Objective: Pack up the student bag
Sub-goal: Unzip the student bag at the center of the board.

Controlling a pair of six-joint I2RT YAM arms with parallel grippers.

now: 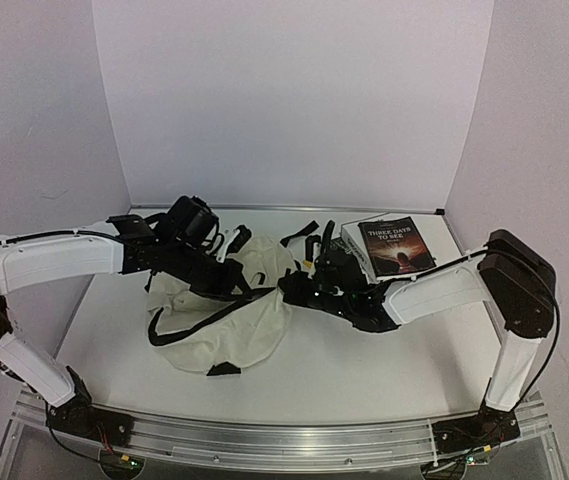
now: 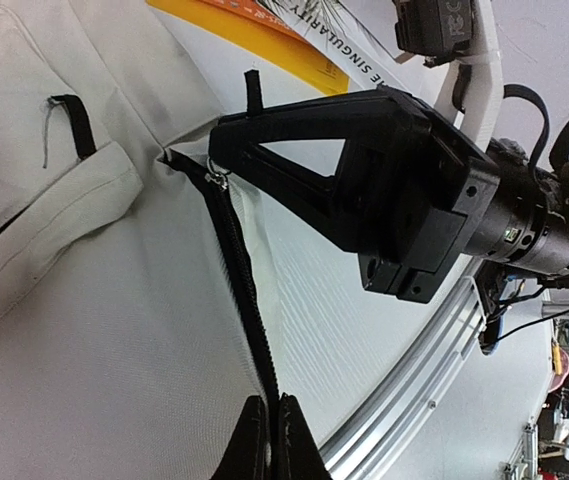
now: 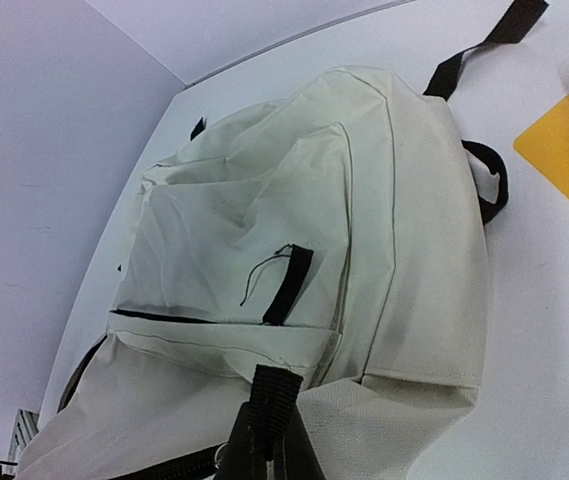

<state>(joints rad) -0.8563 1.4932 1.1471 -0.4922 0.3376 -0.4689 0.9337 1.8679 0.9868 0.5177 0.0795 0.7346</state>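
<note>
Legibly near bag: "THREE DAYS TO SEE"

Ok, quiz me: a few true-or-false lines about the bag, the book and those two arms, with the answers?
1. The bag is cream with black straps. True.
2. The book is packed inside the bag. False: the book lies outside it, at the far right of the table.
3. Both pincers are at the bag. True: the left pincer pinches its zip line, and the right pincer is further along the same zip.
4. The right pincer is wide open. False: it is shut on a black zip tab.
5. The bag stands upright. False: it lies flat on the table.
</note>
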